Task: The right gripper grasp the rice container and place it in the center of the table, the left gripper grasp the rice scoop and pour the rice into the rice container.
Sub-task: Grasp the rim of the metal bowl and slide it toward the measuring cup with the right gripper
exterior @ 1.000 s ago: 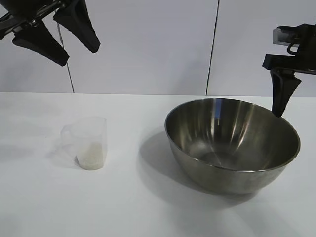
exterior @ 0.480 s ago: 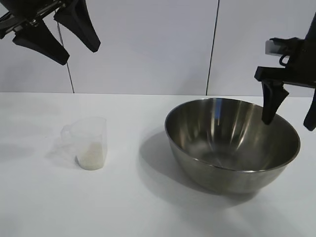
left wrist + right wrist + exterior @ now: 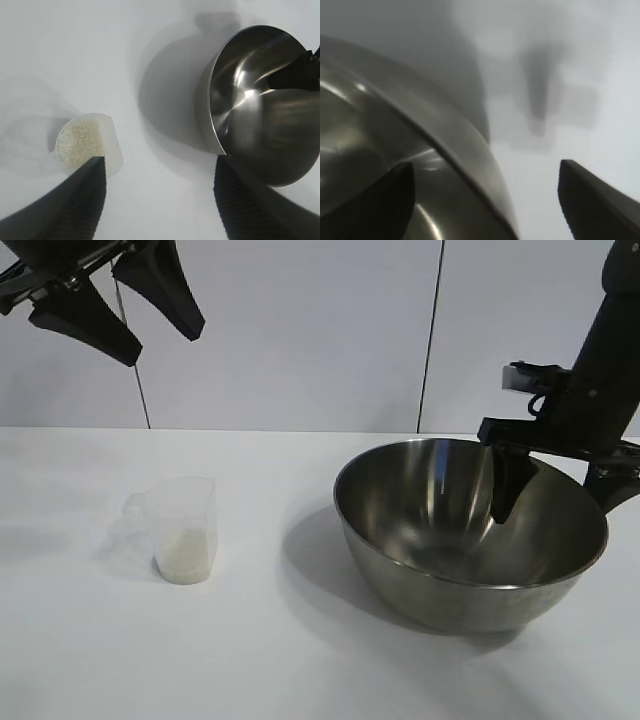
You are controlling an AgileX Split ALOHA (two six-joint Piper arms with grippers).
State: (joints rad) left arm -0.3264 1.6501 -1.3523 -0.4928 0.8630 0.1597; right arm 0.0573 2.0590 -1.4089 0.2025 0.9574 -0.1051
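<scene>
The bench (image 3: pixel 300 660) is carrying everything, a plain white top, and on it the rice container (image 3: pixel 470 570) is sitting toward the four o'clock part of the exterior view, well off centre and not yet lifted.

It is here that the change is happening: compared with a second ago, the right tool (image 3: pixel 555 495) is coming down from above the far rim and is now straddling the container's wall at about its two o'clock edge. One finger is dipping inside the shiny bowl while the other is hanging outside it (the right wrist view shows the rim (image 3: pixel 455 145) running between the two dark fingertips). Its fingers are standing apart, with metal between them but no squeeze on it that I can make out.

I judge this to be the last stretch of the approach, with closing on the rim the step that follows, then a drag or lift toward the bench's middle.

The left tool (image 3: pixel 110 305) is hanging high at the eleven o'clock corner, unmoved from a second ago, fingers spread and holding nothing.

The rice scoop (image 3: pixel 178 530) is standing upright at about eight o'clock, well apart from the container, untouched. In the left wrist view it is lying just beyond one fingertip.

The rice (image 3: pixel 80 144) is resting in the scoop's bottom, a modest pale heap, none of it poured.
</scene>
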